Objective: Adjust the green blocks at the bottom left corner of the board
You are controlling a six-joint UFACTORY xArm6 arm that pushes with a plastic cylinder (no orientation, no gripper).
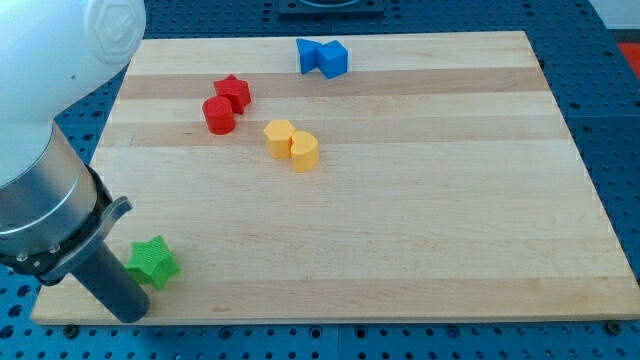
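Worktop (400, 220): pale wood on blue base.
Tip (133, 312): touching green star (152, 262), on its corner side.
Fingers: none, just a rod.

Our tabletop (420, 210) is pale wood with visible grain in lengthwise strips, smooth and faintly satin. The green star block (153, 262), red star block (233, 92), red cylinder (218, 115), two yellow blocks (292, 143) and two blue blocks (322, 57) look like matt, finely ribbed plastic. Our rod (108, 282) is dull dark metal under a brushed grey metal sleeve (40, 205) and a glossy white shell (60, 40).
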